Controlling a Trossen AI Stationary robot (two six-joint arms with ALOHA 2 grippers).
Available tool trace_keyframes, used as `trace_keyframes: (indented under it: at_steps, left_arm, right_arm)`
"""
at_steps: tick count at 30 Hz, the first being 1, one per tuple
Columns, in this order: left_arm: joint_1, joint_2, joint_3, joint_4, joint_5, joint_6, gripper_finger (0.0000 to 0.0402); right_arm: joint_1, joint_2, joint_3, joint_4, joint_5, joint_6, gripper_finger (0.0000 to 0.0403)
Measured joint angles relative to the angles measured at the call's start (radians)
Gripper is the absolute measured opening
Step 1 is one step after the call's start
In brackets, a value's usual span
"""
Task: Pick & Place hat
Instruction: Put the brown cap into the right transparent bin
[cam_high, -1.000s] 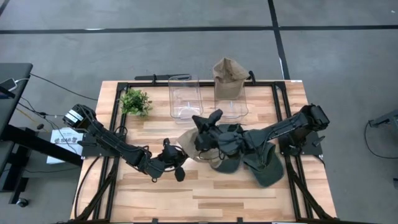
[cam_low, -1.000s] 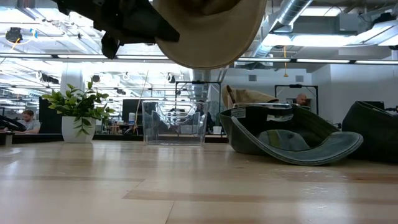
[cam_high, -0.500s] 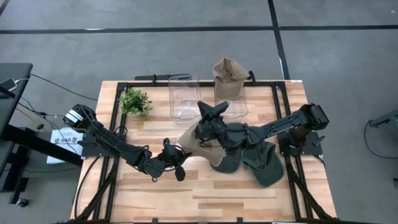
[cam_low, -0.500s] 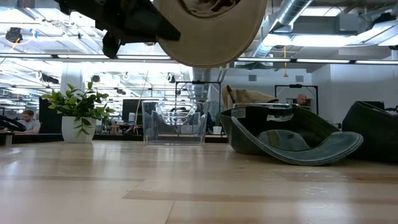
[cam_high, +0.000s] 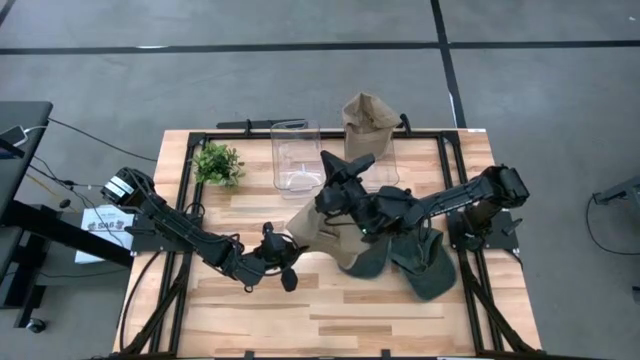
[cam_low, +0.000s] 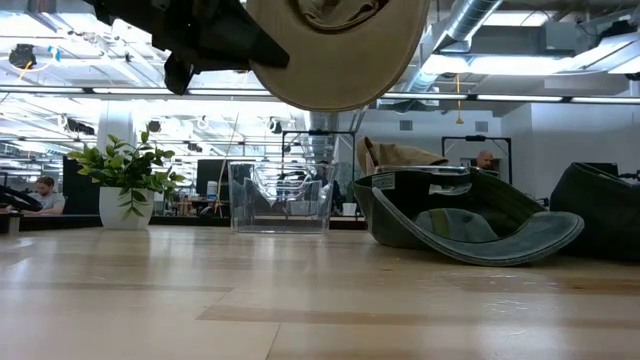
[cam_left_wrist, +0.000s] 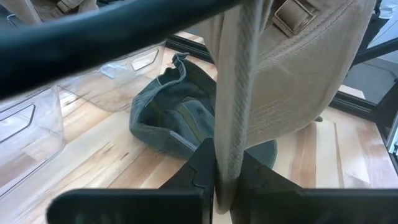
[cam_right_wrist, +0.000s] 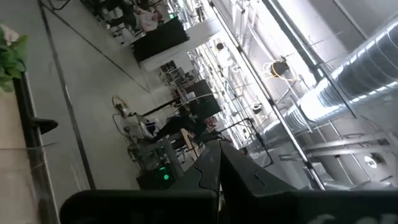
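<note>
A tan hat (cam_high: 318, 232) hangs above the table's middle; in the low view its round underside (cam_low: 340, 50) shows at the top. My left gripper (cam_high: 283, 262) is shut on it at its near-left side and also shows in the low view (cam_low: 205, 40). My right gripper (cam_high: 345, 172) is shut and empty. It stands above the hat's far side and tips upward, so its wrist view (cam_right_wrist: 217, 155) shows mostly the room beyond the table. Two green hats (cam_high: 425, 262) lie on the table to the right, under my right arm. My left gripper pinches the tan hat's thick edge (cam_left_wrist: 229, 143) between its two fingers (cam_left_wrist: 202, 171). The edge stands upright between them. The fingers come about level from the table's left side. The hat is lifted clear of the table and spreads away from the gripper toward the right.
Two clear bins (cam_high: 297, 155) stand at the far middle; another tan hat (cam_high: 368, 112) sits on top of the right one. A small potted plant (cam_high: 217, 163) stands at the far left. One green hat lies open side up (cam_low: 460, 225).
My right gripper has gone toward the table's far edge, away from the tan hat's middle toward the clear bins, and has tipped upward. The tan hat stays lifted in my left gripper, and more of its top now shows.
</note>
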Motion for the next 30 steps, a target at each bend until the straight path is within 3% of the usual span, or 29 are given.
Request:
trace_keyframes:
  at_steps: [9, 16, 20, 24, 27, 30]
  left_arm:
    - [0.002, 0.0, 0.0, -0.013, 0.0, 0.019, 0.0017]
    - [0.002, 0.0, 0.0, -0.034, 0.006, 0.036, 0.0017]
    - [0.005, 0.0, 0.0, -0.04, 0.061, 0.048, 0.0017]
    - [0.02, 0.0, 0.0, -0.045, 0.136, 0.048, 0.0017]
    - [0.03, 0.0, 0.0, -0.052, 0.18, 0.048, 0.0017]
    - [0.031, 0.0, 0.0, -0.059, 0.211, 0.045, 0.0017]
  right_arm:
    - [0.03, -0.025, 0.0, 0.246, -0.045, -0.107, 0.0]
    - [0.104, -0.149, 0.0, 0.157, -0.044, 0.074, 0.0]
    - [0.148, -0.237, 0.001, -0.076, -0.016, 0.323, 0.0]
    - [0.171, -0.325, 0.001, -0.473, -0.036, 0.742, 0.0]
    - [0.164, -0.382, 0.001, -0.781, -0.194, 1.103, 0.0]
    - [0.117, -0.42, 0.001, -0.992, -0.471, 1.401, 0.0]
